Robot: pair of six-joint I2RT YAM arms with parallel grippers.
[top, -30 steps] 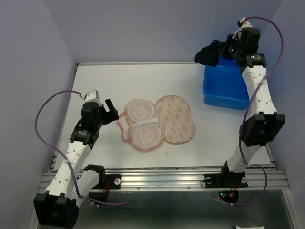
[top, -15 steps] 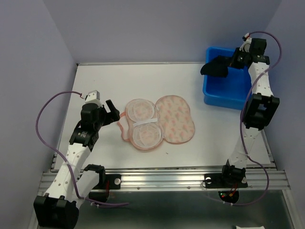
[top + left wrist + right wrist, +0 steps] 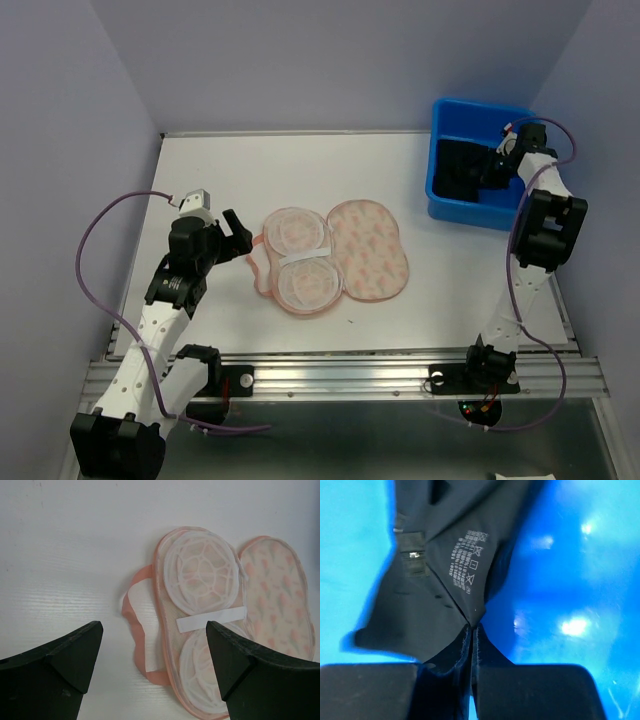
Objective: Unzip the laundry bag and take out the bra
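Note:
The laundry bag (image 3: 335,257) lies unzipped and spread flat mid-table, white cups on its left half, printed lining on its right; it also shows in the left wrist view (image 3: 210,605), with its pink strap (image 3: 137,630) curling left. My left gripper (image 3: 237,232) is open and empty just left of the strap. My right gripper (image 3: 482,168) is down inside the blue tub (image 3: 480,205), shut on the black bra (image 3: 460,165). In the right wrist view the bra (image 3: 435,570) hangs from the closed fingertips (image 3: 492,665) with its care label showing.
The blue tub (image 3: 580,555) stands at the back right corner of the white table (image 3: 200,180). Lilac walls close in the left, back and right. A metal rail (image 3: 340,375) runs along the near edge.
My right gripper has carried the bra from above the tub's left rim down into the tub. The left arm and the bag have not moved.

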